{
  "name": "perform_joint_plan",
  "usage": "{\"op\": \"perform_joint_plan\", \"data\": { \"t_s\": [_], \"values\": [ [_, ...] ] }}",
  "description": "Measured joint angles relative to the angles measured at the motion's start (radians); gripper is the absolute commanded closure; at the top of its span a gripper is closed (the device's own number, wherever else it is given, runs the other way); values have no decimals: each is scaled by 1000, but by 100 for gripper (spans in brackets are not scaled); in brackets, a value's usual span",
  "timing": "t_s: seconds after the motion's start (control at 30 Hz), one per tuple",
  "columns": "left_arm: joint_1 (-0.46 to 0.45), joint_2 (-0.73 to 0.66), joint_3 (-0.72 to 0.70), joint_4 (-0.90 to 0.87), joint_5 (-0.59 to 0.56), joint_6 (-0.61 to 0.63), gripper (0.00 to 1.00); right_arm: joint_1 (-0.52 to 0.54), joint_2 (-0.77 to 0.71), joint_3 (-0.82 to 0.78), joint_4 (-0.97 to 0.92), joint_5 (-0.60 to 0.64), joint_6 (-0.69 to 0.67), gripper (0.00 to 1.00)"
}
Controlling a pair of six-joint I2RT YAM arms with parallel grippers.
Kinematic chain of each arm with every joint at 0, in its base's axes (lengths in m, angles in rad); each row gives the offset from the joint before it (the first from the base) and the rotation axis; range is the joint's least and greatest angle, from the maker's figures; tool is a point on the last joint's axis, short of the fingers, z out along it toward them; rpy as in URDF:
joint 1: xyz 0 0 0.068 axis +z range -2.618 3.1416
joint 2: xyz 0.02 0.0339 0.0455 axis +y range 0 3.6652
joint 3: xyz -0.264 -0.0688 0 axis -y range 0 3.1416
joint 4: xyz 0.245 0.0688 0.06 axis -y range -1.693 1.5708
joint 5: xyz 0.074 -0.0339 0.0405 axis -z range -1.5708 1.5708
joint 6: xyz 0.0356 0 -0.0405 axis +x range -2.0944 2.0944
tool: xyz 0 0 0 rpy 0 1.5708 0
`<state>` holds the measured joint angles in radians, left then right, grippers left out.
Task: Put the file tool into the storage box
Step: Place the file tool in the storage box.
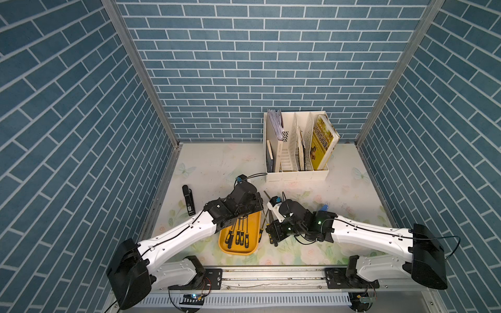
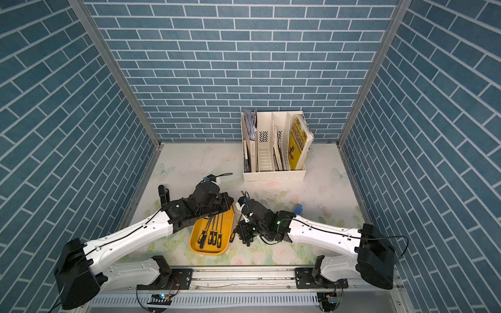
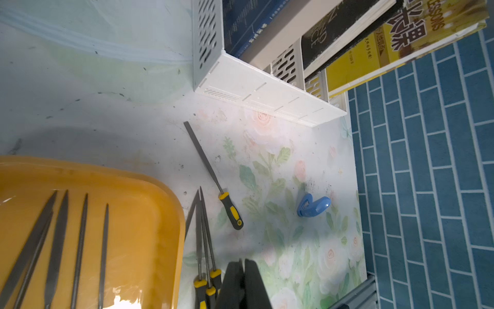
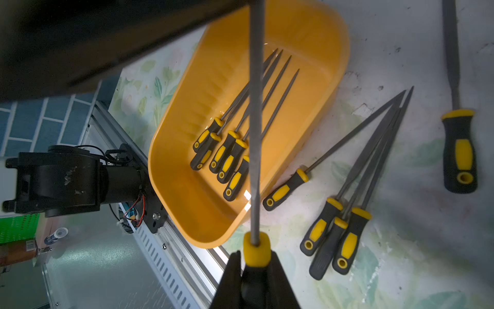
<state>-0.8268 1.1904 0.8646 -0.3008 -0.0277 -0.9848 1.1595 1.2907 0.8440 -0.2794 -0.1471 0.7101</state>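
The storage box (image 1: 238, 250) is a shallow yellow-orange tray near the table's front, seen in both top views (image 2: 195, 244). Several file tools (image 4: 227, 155) with black-and-yellow handles lie inside it. My right gripper (image 4: 255, 263) is shut on the handle of one file tool (image 4: 255, 133), whose shaft reaches out over the tray. More files (image 4: 344, 235) lie on the table beside the tray, and a single one (image 3: 230, 208) lies farther off. My left gripper (image 3: 243, 260) is shut on the shaft of the file in my right gripper, just beside the tray's rim (image 3: 176, 214) and above the loose files.
A tall white slotted organiser (image 1: 296, 146) with books stands at the back right. A small blue object (image 3: 312, 204) lies on the floral mat to the right. A black device (image 1: 189, 200) lies at the left. My left arm hangs over the tray's far end.
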Motion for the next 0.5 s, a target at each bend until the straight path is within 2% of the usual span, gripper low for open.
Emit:
{"op": "perform_joint_plan", "data": {
  "t_s": [0.1,0.2,0.27,0.37,0.5],
  "values": [
    [2,-7,0,-13,-14,1,100,1,3,0,11,-2,0,83],
    [13,-32,0,-43,-27,26,100,1,3,6,9,-3,-3,43],
    [43,-50,0,-90,-39,63,100,1,1,20,-3,4,-11,28],
    [111,-66,10,-169,-48,142,100,-10,-21,40,-38,19,-34,17],
    [188,-40,74,-282,-82,275,100,-65,-86,39,-88,28,-51,16]
  ]
}}
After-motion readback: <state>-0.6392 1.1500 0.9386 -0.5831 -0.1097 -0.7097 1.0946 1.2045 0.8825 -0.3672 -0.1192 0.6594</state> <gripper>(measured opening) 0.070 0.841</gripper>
